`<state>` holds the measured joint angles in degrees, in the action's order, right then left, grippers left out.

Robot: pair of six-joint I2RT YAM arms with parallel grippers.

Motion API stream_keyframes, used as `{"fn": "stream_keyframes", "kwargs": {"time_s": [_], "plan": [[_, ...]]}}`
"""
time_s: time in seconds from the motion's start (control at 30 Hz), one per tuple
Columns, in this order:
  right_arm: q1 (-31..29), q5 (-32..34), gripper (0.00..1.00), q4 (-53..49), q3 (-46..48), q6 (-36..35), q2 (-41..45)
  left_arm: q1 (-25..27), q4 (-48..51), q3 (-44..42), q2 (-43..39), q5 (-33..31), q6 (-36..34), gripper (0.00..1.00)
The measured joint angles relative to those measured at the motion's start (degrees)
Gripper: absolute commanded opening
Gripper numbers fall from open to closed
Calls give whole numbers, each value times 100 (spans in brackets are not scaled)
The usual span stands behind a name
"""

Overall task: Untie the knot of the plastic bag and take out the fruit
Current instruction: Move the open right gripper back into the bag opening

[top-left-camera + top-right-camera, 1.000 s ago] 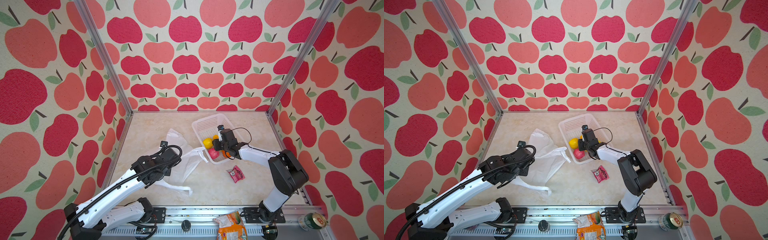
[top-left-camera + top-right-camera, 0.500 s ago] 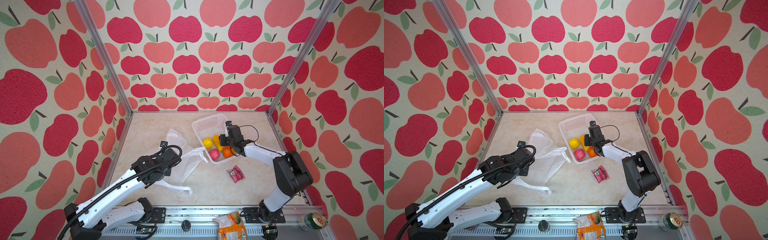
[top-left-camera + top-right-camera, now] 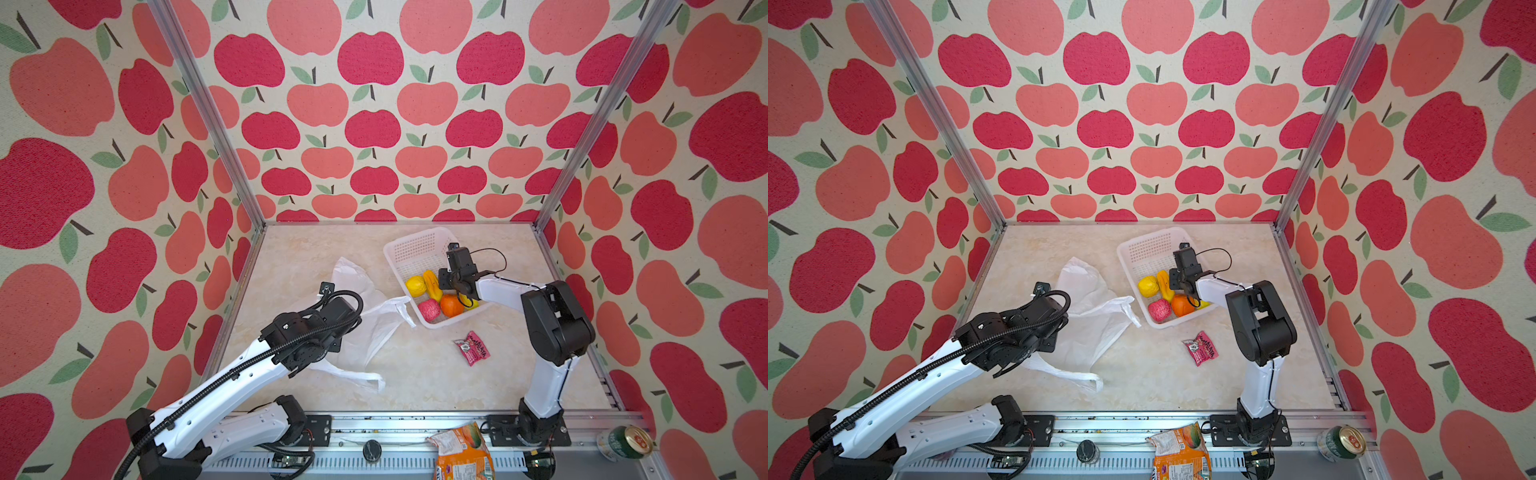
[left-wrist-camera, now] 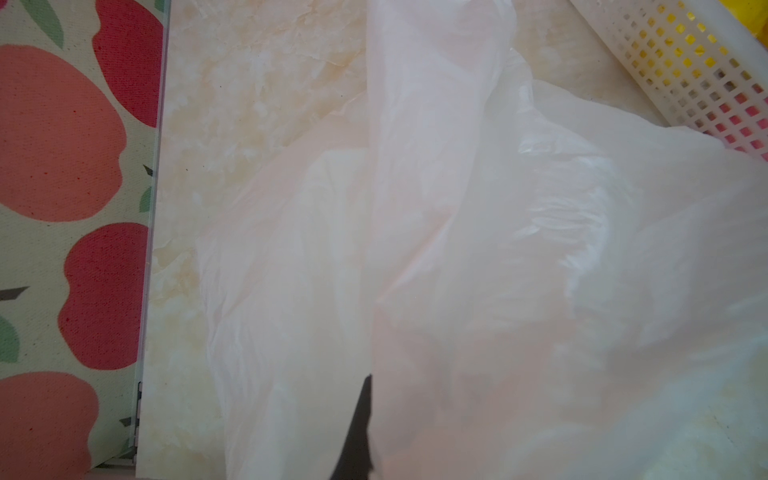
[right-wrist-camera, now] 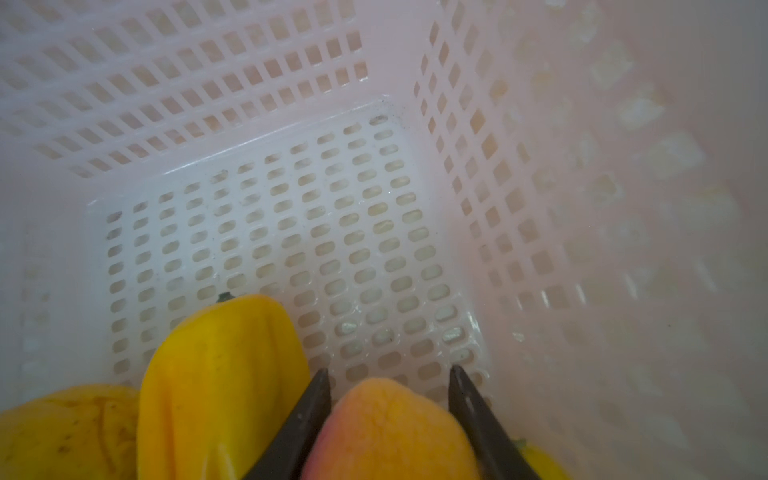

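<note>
Table: pale marbled tabletop (image 3: 415, 374), enclosed by apple-print walls.
Bag: a thin, crinkly, translucent white plastic bag (image 3: 370, 328) lies slack left of centre. One loop handle (image 3: 353, 374) trails toward the front.
Basket: white perforated plastic basket (image 3: 415, 249), just right of the bag.
Fruit: all in the basket's nearer half: a yellow lemon-shaped fruit (image 3: 416, 286), an elongated yellow-orange fruit (image 3: 432, 284), a round pink-red fruit (image 3: 429, 310) and a round orange fruit (image 3: 451, 305).
Left arm (image 3: 257, 365): white and black, stretched over the bag's left part.
Right arm (image 3: 498, 289): reaches into the basket, its black wrist above the round orange fruit.
Packet: small red snack packet (image 3: 472, 348) on the table, in front of the basket and apart from it.
Front rail: orange snack bag (image 3: 463, 455) and a green drink can (image 3: 623, 442).
</note>
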<state>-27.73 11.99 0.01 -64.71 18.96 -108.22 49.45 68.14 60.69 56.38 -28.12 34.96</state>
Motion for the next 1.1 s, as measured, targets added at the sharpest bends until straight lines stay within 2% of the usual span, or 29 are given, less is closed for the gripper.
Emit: {"fn": "stream_keyframes", "kwargs": {"time_s": [0.07,0.1,0.13,0.23,0.3,0.47,0.6,0.7,0.9,1.1], "plan": [[0,11,68,-11,0,20,15,0,0,0,0,0,-2,0],[0,24,75,-15,0,22,55,0,0,0,0,0,0,0],[2,55,78,-35,15,20,125,0,0,0,0,0,0,0],[11,55,79,-37,236,-17,507,0,0,0,0,0,0,0],[-2,42,76,-15,527,-24,935,0,0,0,0,0,0,0],[-199,-20,53,382,1561,-79,2511,0,0,0,0,0,0,0],[-809,-175,44,879,2203,-221,3786,0,0,0,2,0,0,0],[-1510,-273,42,1211,2358,-461,4277,0,0,0,0,0,0,0],[-2942,-557,37,1893,2500,-1115,4323,0,0,0,0,0,11,0],[-3683,-835,35,2411,2522,-1517,3711,0,0,0,0,0,15,0]]}}
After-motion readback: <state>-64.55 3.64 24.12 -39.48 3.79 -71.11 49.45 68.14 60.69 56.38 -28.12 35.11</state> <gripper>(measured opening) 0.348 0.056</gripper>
